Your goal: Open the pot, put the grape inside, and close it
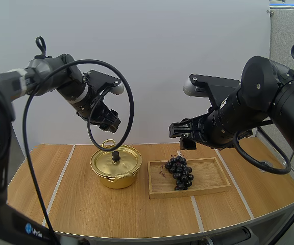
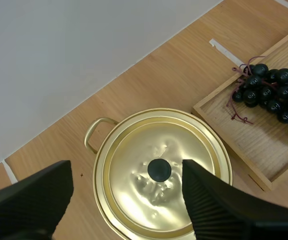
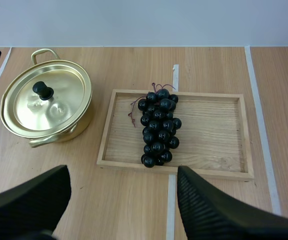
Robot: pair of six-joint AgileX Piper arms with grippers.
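Hovering above the lidded round gold metal pot (image 1: 115,166), my left gripper (image 1: 112,122) holds its fingers apart. Just right of the pot, the dark purple grape bunch (image 1: 179,172) lies in a shallow wooden tray (image 1: 211,176), my right gripper (image 1: 184,137) above it, fingers likewise spread.

- Wooden tray (image 1: 211,176) (image 3: 214,130) (image 2: 264,145): pale, rectangular, with a low raised rim, lying flat.
- Table (image 1: 137,214): light wood-grain top with a curved front edge; it carries the tray.
- Middle tape line (image 3: 175,75) (image 1: 195,214): a white strip that meets the tray's back edge and shows again in front of it.
- Right tape line (image 3: 256,100) (image 1: 235,181): white, just beside the tray's right end.
- Left tape line (image 1: 60,178): white, well apart from the tray.
- White wall panel (image 1: 162,41): plain, upright behind the tray.
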